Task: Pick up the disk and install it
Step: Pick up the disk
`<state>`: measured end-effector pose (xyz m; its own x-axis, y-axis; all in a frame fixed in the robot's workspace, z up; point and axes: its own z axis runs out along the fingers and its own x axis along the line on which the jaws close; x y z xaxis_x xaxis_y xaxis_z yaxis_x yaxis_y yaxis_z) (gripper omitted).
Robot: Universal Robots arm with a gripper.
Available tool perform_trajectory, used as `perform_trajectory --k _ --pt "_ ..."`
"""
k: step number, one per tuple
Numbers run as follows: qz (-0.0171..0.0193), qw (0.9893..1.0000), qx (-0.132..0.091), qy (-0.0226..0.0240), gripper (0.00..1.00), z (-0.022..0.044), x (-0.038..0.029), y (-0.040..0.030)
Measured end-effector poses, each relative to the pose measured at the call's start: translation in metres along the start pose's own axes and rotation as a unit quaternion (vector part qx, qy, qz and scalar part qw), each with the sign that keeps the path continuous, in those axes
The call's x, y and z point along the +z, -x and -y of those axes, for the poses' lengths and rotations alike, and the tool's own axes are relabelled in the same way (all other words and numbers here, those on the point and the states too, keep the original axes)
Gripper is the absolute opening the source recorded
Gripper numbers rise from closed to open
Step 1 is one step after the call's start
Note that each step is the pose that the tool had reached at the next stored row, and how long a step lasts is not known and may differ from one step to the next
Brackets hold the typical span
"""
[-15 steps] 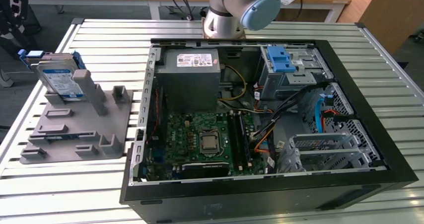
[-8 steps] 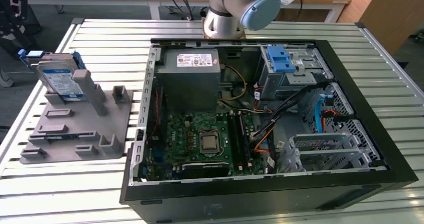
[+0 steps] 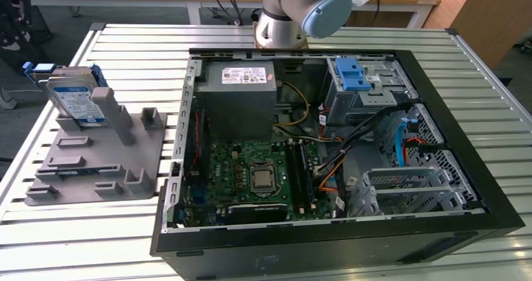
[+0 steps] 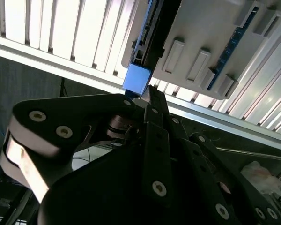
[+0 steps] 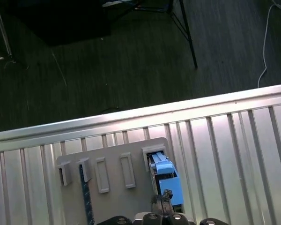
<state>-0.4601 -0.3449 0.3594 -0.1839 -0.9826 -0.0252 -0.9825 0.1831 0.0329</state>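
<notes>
Your gripper [image 4: 146,99] is still some way off from the blue end of the disk [image 5: 166,174]. The disk stands in the grey holder [image 3: 83,169]. You cannot tell if the gripper is open or closed.

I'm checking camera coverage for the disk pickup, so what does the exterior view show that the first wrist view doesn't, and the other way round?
Exterior view: the open computer case with its motherboard, grey power supply and blue-latched drive cage, plus the arm's base behind it. First wrist view: the gripper, lined up over the blue end of the disk. Both: the disk standing in the grey holder on the slatted table.
</notes>
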Motion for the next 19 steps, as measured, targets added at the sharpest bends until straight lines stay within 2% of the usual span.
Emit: perform_trajectory --k 4,7,10,15,16,19 --pt "-0.0011 0.9995 -0.033 0.0009 0.11 0.0 0.0008 0.0" --pt "-0.002 0.9982 -0.061 0.0015 0.11 0.0001 0.0016 0.0" --pt "-0.0029 0.9962 -0.088 0.0021 0.11 0.0001 0.0022 0.0" --pt "-0.0042 0.9917 -0.129 0.0032 0.11 0.0001 0.0028 -0.0001" --pt "-0.0043 0.9914 -0.131 0.0032 0.11 0.0001 0.0028 -0.0001" --pt "-0.0043 0.9914 -0.131 0.0031 0.11 0.0001 0.0029 -0.0001"
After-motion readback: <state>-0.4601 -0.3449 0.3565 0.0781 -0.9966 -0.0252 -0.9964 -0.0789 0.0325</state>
